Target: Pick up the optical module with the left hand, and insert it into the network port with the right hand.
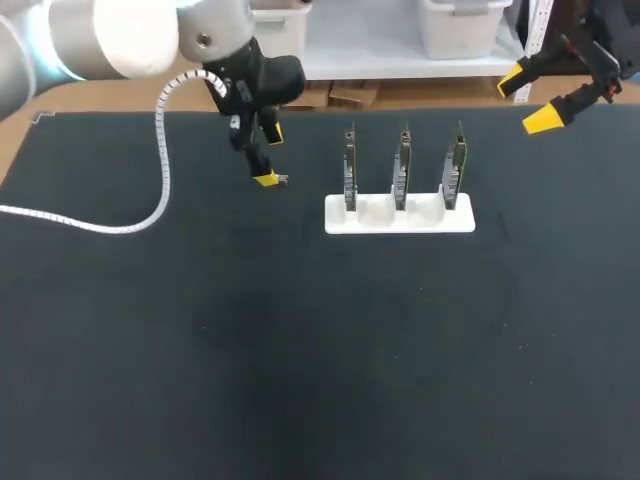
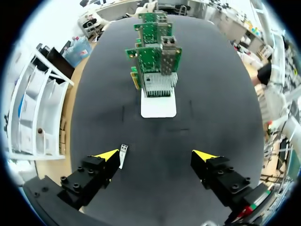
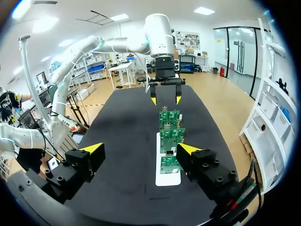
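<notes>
Plainly, the grasp was not lined up: the left fingers (image 2: pixel 107 155) stood wide apart with nothing between them, and the optical module (image 2: pixel 123 151) lay on the dark surface (image 2: pixel 160 193) just beside one yellow tip, far off the middle of the gap. If they had come down from there, I judged that tip could land on the module or nudge it aside. A squeeze would drag it across the surface before the far finger met it, likely twisting it in the grip. A skewed hold would matter later, since each network port (image 2: pixel 170 43) was a small metal cage at the top of an upright green board (image 2: pixel 151 63) in the white holder (image 2: pixel 159 107), and a tilted module would jam at its mouth. The right fingers (image 3: pixel 190 149) were also spread wide and empty, well apart from the module, beyond the holder's other end. The module itself looked small, slim and pale silver, lying flat; its finer detail was too small to tell
</notes>
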